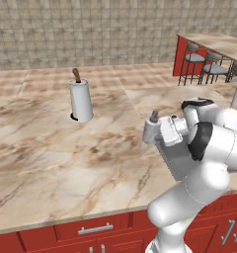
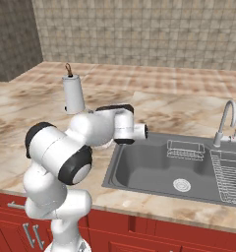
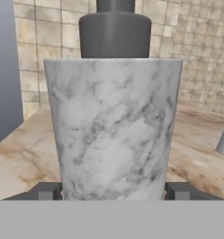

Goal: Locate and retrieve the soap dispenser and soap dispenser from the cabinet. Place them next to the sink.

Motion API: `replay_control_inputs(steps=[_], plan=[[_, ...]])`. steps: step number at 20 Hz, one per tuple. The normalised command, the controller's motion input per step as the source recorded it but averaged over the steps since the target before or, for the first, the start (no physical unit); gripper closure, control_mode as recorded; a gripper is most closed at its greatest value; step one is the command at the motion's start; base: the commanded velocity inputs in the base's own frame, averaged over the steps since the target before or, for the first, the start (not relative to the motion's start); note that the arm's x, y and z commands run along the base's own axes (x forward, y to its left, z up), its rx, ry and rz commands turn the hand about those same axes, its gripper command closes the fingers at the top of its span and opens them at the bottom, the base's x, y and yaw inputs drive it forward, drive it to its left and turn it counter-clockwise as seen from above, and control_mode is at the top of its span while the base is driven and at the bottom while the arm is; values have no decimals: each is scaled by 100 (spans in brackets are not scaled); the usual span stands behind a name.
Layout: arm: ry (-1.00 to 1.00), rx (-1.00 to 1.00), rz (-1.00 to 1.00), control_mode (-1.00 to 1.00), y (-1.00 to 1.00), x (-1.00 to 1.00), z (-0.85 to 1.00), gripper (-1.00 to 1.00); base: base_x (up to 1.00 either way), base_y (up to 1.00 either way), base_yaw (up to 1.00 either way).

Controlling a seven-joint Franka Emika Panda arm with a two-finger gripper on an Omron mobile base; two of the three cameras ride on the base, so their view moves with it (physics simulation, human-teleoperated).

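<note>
The white-grey marbled cylindrical soap dispenser [image 3: 115,128] with its dark grey pump stands upright between the robot's jaws, whose two dark fingertips [image 3: 47,191] flank its base on either side and appear to clamp it, though contact itself is hard to confirm from the hand view. From the base views the gripper [image 1: 154,129] hangs over the marble surface [image 1: 51,163] just beside the far-left corner of the stainless-steel sink [image 2: 149,172], so the bottle's long axis runs vertical and the setting-down spot lies directly below the jaws.
</note>
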Motion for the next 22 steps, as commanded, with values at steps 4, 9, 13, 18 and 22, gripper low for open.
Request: replay_control_inputs(steps=[4,9,13,18,22], plan=[[0,-1,5,-100,-3,31,-25,100,0,0,0],[-1,0,7,-100,-4,25,-20,100,0,0,0],[0,0,6,-100,-10,22,-21,100,0,0,0],[0,-2,6,-100,-8,15,-23,100,0,0,0],[0,-5,5,-100,-5,10,-19,100,0,0,0]])
